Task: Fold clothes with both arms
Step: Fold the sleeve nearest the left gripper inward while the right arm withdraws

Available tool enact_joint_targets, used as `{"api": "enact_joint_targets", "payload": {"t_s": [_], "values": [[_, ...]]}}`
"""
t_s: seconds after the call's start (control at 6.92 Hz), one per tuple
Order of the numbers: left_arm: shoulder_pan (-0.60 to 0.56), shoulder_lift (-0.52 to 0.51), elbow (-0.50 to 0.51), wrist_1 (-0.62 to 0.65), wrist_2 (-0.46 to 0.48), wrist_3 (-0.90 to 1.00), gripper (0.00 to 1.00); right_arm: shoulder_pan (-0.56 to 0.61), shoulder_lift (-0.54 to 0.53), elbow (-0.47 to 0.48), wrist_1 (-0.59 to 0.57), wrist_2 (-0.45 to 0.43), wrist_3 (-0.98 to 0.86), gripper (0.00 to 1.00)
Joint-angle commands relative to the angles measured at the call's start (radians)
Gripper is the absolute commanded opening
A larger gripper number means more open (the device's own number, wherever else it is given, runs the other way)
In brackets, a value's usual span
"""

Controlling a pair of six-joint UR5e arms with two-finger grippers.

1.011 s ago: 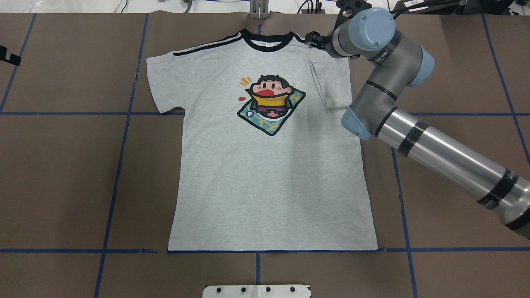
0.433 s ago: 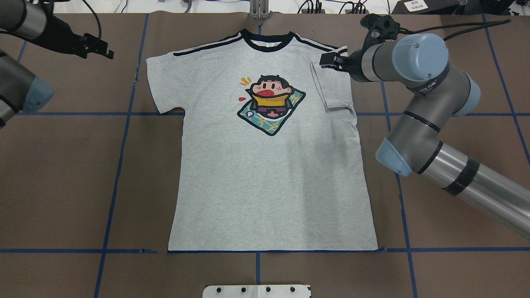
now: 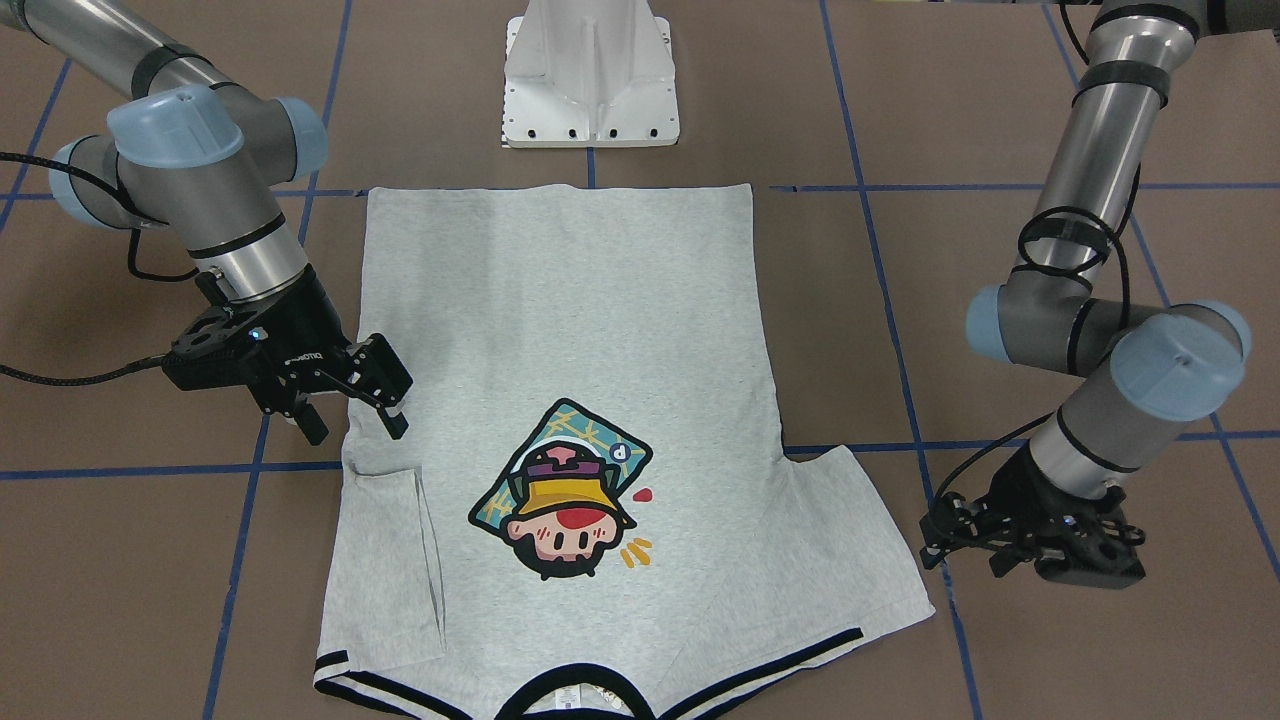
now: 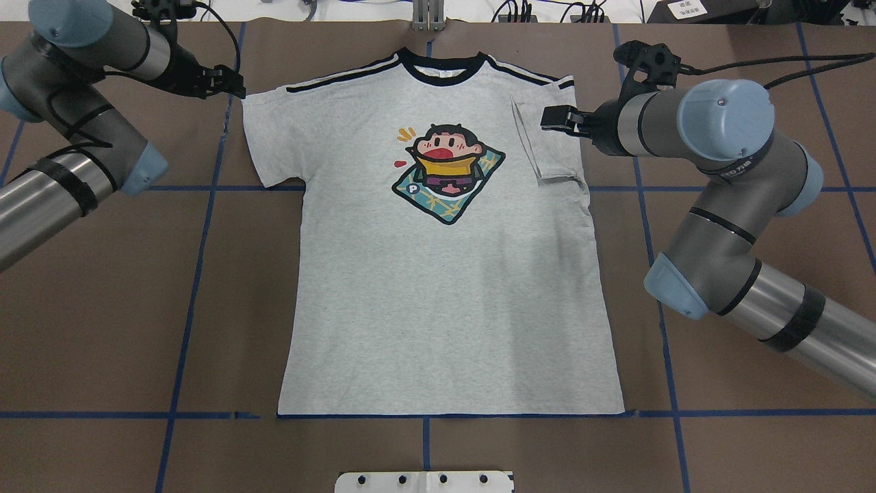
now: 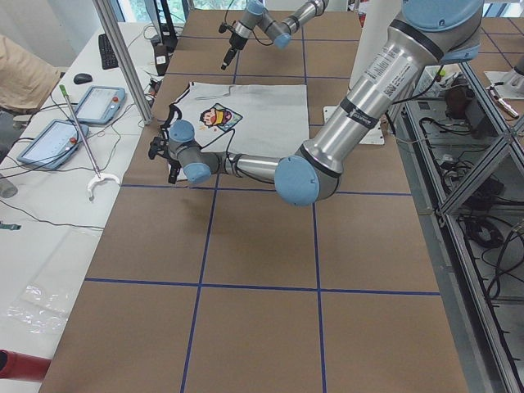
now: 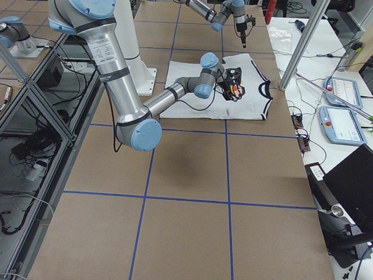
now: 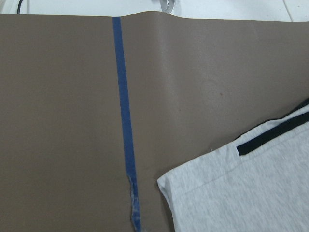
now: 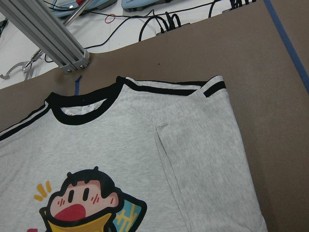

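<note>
The grey T-shirt point(image 4: 445, 294) lies flat, face up, with the cartoon print point(image 4: 448, 168) showing. One sleeve point(image 4: 551, 147) is folded inward onto the body point(image 8: 203, 159); the other sleeve point(image 4: 270, 140) is spread out. My right gripper point(image 4: 547, 116) hovers open over the folded sleeve's outer edge, its fingers apart point(image 3: 355, 425) and holding nothing. My left gripper point(image 4: 233, 82) is just outside the spread sleeve's shoulder corner point(image 7: 241, 193). It looks open and empty point(image 3: 935, 545).
The white pedestal base point(image 3: 590, 75) stands beyond the shirt's hem. Blue tape lines point(image 4: 198, 274) grid the brown table cover. An aluminium post point(image 4: 428, 15) rises past the collar. Tablets point(image 5: 98, 102) and cables lie on a side table.
My left arm has swung in from the left edge to the spread sleeve's shoulder corner. My right arm has shifted a little toward the hem and risen slightly. The shirt has not moved.
</note>
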Motion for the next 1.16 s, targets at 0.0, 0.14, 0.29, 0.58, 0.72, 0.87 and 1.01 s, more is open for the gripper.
{"api": "enact_joint_targets", "payload": {"t_s": [0.0, 0.14, 0.29, 0.58, 0.72, 0.87, 1.01], "values": [[0.016, -0.035, 0.054, -0.006, 0.031, -0.012, 0.6, -0.013, -0.011, 0.011, 0.001, -0.006, 0.001, 1.0], [0.02, -0.05, 0.093, -0.02, 0.032, -0.011, 0.56, -0.015, -0.013, 0.011, 0.001, -0.007, 0.001, 1.0], [0.023, -0.064, 0.138, -0.058, 0.032, -0.011, 0.54, -0.016, -0.011, 0.01, 0.001, -0.009, 0.001, 1.0], [0.033, -0.081, 0.164, -0.061, 0.032, -0.012, 0.53, -0.03, -0.011, 0.005, 0.001, -0.036, 0.001, 1.0], [0.036, -0.098, 0.185, -0.063, 0.032, -0.011, 0.53, -0.032, -0.011, 0.007, 0.001, -0.038, 0.001, 1.0], [0.043, -0.107, 0.199, -0.067, 0.052, -0.012, 0.47, -0.035, -0.011, 0.007, 0.001, -0.039, 0.001, 1.0], [0.046, -0.107, 0.199, -0.069, 0.055, -0.011, 0.23, -0.035, -0.013, 0.007, 0.001, -0.039, 0.001, 1.0]]}}
